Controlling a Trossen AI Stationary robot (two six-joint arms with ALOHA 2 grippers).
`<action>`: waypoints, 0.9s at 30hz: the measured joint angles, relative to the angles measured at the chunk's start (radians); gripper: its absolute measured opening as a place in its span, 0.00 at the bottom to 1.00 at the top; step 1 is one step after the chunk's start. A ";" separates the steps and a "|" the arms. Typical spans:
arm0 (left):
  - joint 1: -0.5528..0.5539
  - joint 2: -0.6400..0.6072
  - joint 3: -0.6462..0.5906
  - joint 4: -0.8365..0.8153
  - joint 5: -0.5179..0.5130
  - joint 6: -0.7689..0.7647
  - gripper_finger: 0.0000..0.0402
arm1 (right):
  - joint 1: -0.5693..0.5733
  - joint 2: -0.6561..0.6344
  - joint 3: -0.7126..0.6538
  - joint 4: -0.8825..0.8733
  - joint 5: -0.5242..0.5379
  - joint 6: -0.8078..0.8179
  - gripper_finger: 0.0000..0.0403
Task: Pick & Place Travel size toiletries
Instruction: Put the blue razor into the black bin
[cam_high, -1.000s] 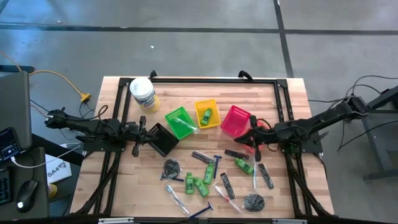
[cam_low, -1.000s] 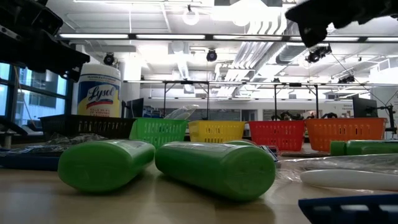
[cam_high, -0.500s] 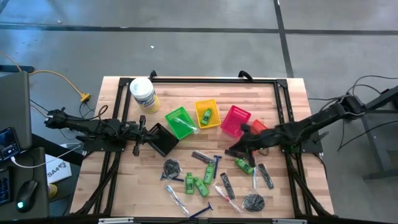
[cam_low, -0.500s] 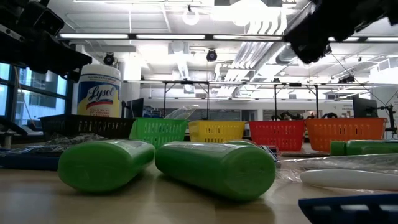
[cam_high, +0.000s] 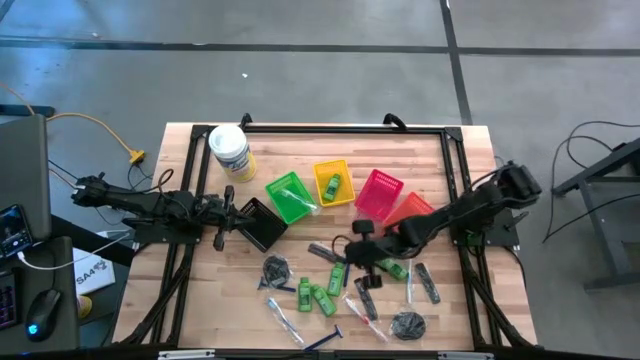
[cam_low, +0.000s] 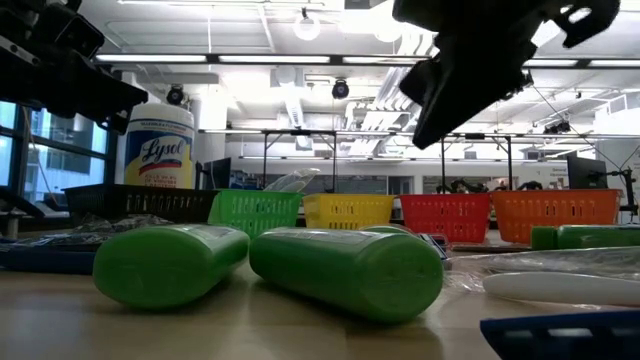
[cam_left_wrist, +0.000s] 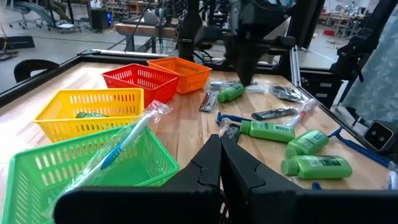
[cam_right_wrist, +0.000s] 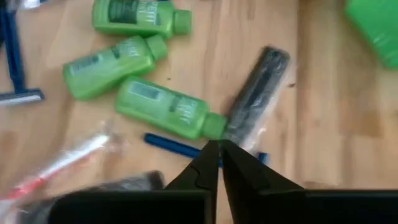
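Note:
Travel toiletries lie loose on the wooden table's near middle: green mini bottles (cam_high: 322, 298), black combs (cam_high: 366, 297), dark coiled bundles (cam_high: 276, 268), blue-handled razors (cam_high: 322, 340) and toothbrushes in clear wrappers (cam_high: 282, 318). My right gripper (cam_high: 352, 258) is shut and empty, and hovers over a green bottle (cam_right_wrist: 168, 109) and a black comb (cam_right_wrist: 255, 93). My left gripper (cam_high: 222, 212) is shut and empty. It waits at the table's left beside the black basket (cam_high: 262, 222). A toothbrush in a clear wrapper lies in the green basket (cam_left_wrist: 118, 149). A green bottle lies in the yellow basket (cam_high: 334, 182).
A row of small baskets stands across the table's middle: black, green (cam_high: 290, 196), yellow, red (cam_high: 378, 192) and orange (cam_high: 410, 208). A white tub with a yellow label (cam_high: 230, 152) stands at the far left. A black frame runs along the table's edges.
My right gripper has gone from beside the red basket toward the table's left and near edge. It now stands over the loose toiletries. The orange basket, which the arm covered before, now shows.

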 joint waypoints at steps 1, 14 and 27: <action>0.000 0.000 0.000 -0.001 0.000 -0.002 0.00 | -0.005 0.015 0.016 -0.004 -0.004 0.047 0.06; 0.000 0.000 0.001 -0.013 0.002 -0.049 0.00 | -0.044 0.047 0.061 -0.010 -0.118 0.491 0.13; 0.000 0.000 0.001 -0.018 0.002 -0.045 0.00 | -0.059 0.156 0.062 -0.001 -0.117 0.486 0.12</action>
